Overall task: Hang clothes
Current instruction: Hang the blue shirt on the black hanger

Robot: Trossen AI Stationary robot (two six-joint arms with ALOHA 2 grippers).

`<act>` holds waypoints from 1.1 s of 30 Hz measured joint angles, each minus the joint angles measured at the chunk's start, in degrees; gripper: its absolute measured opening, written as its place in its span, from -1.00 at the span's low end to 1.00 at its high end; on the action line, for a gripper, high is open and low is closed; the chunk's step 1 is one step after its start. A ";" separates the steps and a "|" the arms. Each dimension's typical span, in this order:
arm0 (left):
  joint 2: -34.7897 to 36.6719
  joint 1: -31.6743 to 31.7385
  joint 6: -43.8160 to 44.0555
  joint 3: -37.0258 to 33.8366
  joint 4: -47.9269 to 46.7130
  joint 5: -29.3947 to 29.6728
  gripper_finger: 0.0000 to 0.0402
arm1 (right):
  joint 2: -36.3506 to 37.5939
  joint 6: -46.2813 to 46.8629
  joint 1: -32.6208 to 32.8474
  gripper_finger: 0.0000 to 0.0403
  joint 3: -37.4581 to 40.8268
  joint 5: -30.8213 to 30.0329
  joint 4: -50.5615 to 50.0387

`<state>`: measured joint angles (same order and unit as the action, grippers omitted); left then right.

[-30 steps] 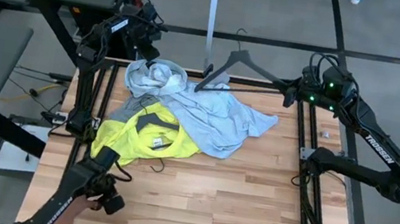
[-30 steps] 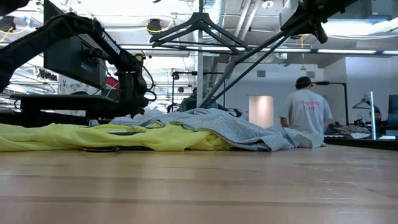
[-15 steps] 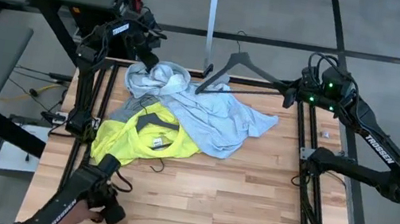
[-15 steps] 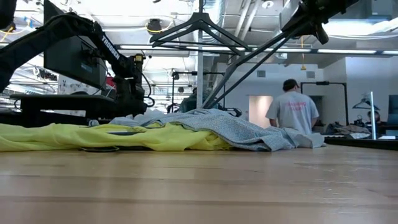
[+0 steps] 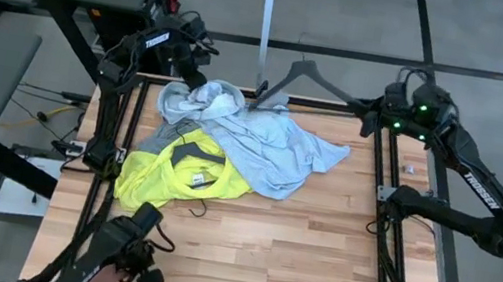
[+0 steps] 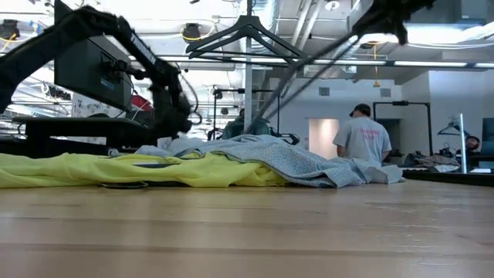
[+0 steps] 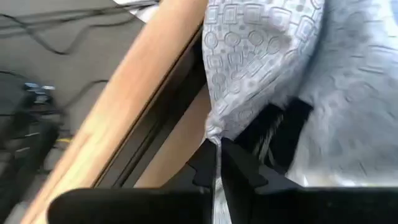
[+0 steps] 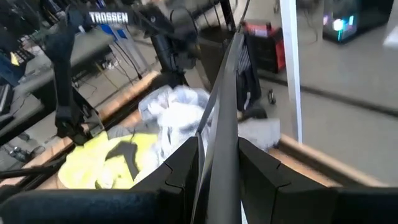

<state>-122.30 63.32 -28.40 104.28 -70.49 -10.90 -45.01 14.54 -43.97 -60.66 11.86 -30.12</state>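
Observation:
A pale light-blue shirt [image 5: 271,144] lies crumpled on the far part of the table, partly over a neon-yellow T-shirt [image 5: 165,173]. A bit of grey T-shirt [image 5: 167,130] shows between them. My left gripper [image 5: 195,80] is at the shirt's far left part, shut on its cloth [image 7: 267,50]. My right gripper [image 5: 375,110] is at the far right edge, shut on a black hanger [image 5: 311,82], which reaches toward the table's left above the shirt's far edge. My left gripper pinches a bunched fold of the light-blue shirt [image 7: 214,134] between its two shut fingers, at the shirt's far left end. The cloth rises a little at the fingers; the rest of the shirt lies on the table. My right gripper pinches one arm of the hanger [image 8: 222,134] between its two fingers [image 8: 186,163], near that arm's end. The fingers come level from the table's right and lie along the arm. The hanger is lifted clear of the table, its hook [image 5: 300,60] toward the far side.
A metal stand's pole [image 5: 267,22] rises behind the far edge; a black hanger [image 6: 247,35] hangs on its rail. Another dark arm [image 5: 127,253] is at the near left corner. The table's near half is bare wood [image 5: 293,259]. A person [image 6: 363,143] stands in the room behind.
My left gripper has moved toward the table's right and near side and shut on the shirt's far left end. My right gripper has raised the hanger slightly. The dark arm at the near left corner has drawn back.

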 joint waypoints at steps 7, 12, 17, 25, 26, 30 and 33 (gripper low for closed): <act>11.71 -7.41 7.36 3.92 0.44 6.32 -1.00 | 0.85 -5.00 1.99 -0.61 -8.22 2.69 1.23; 17.62 -13.21 13.03 5.71 0.80 7.84 -1.00 | -0.86 -8.13 7.51 -0.61 -8.35 3.26 2.87; 19.21 -17.01 17.25 8.07 0.18 10.68 -1.00 | -4.96 -11.98 13.96 -0.61 -8.29 0.29 3.28; 19.21 -17.85 23.63 15.09 0.38 10.92 -1.00 | -13.77 -16.21 21.10 -0.61 -8.26 -12.21 12.30; 19.21 -17.65 24.01 16.07 0.28 11.06 -1.00 | -14.98 -16.40 21.84 -0.61 -8.26 -14.18 12.81; 19.30 -16.53 25.76 19.14 0.44 11.41 -1.00 | -19.65 -17.24 23.44 -0.61 -8.20 -19.62 18.46; 19.28 -15.35 27.56 20.85 0.86 11.50 -1.00 | -23.09 -17.20 24.21 -0.61 -8.20 -21.93 24.63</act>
<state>-103.02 47.97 -0.83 125.13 -69.63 0.60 -68.11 -2.66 -19.76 -68.86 -10.07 -5.48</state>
